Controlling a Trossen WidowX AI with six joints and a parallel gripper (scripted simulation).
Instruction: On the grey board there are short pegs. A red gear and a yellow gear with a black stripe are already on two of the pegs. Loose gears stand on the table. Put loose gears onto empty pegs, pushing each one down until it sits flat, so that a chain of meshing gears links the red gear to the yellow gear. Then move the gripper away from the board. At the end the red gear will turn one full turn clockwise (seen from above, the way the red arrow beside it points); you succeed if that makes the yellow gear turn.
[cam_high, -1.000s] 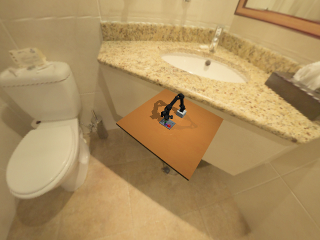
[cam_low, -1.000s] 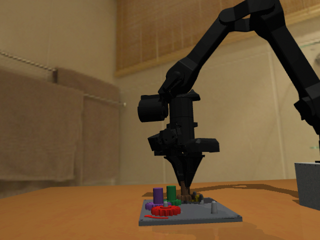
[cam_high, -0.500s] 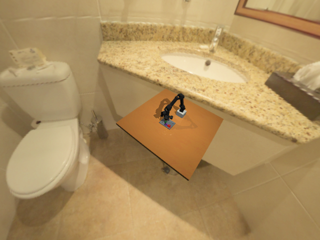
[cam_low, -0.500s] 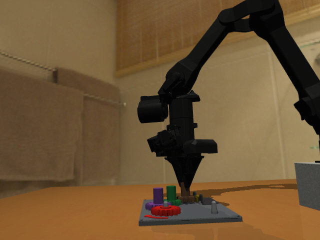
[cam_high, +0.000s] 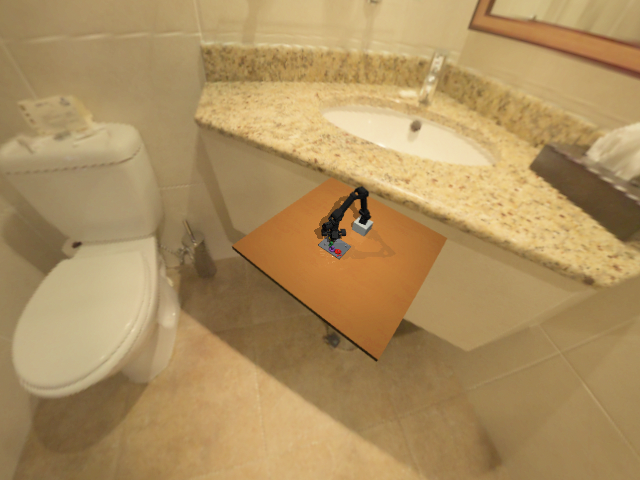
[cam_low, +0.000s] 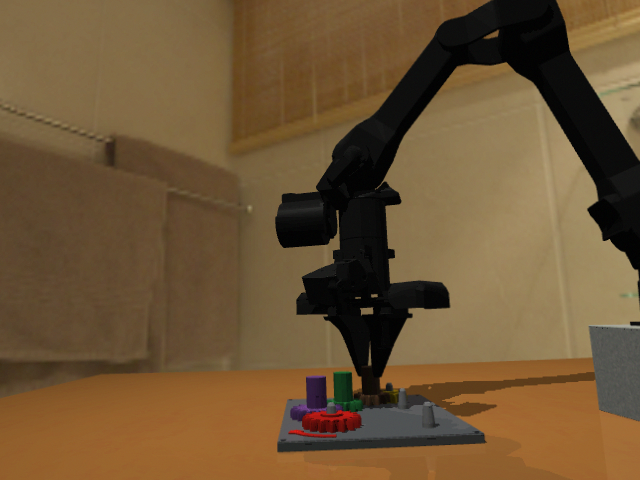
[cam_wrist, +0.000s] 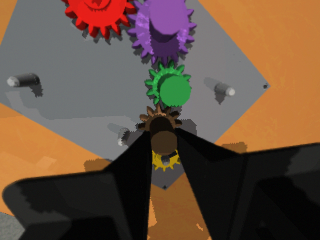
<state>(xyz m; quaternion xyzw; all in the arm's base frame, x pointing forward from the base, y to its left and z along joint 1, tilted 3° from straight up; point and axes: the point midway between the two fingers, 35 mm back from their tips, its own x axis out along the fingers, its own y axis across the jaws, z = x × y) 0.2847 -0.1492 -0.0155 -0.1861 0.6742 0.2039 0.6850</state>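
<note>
- Gripper (cam_high: 334, 238) (cam_low: 370, 373) (cam_wrist: 162, 135): fingers nearly together, closed on the brown gear's post.
- Brown gear (cam_low: 370, 386) (cam_wrist: 164, 142): over the board, between green and yellow gears; its lower edge is hard to make out, so whether it sits flat cannot be told.
- Yellow gear (cam_low: 393, 396) (cam_wrist: 165, 162): partly hidden by the brown gear in the exterior and wrist views; contact of teeth unclear.
- Green gear (cam_low: 342, 388) (cam_wrist: 174, 89): on the board, between purple and brown.
- Purple gear (cam_low: 315, 393) (cam_wrist: 167, 25): beside the red gear; top edge cut off in the wrist view.
- Red gear (cam_high: 338, 252) (cam_low: 331, 421) (cam_wrist: 98, 12): on its peg, cut off in the wrist view.
- Grey board (cam_high: 341, 255) (cam_low: 382, 440) (cam_wrist: 65, 60): on the desk (cam_high: 361, 299) (cam_low: 129, 423) (cam_wrist: 245, 45); three bare pegs visible in the wrist view.
- Top view: gears too small to judge meshing.
</note>
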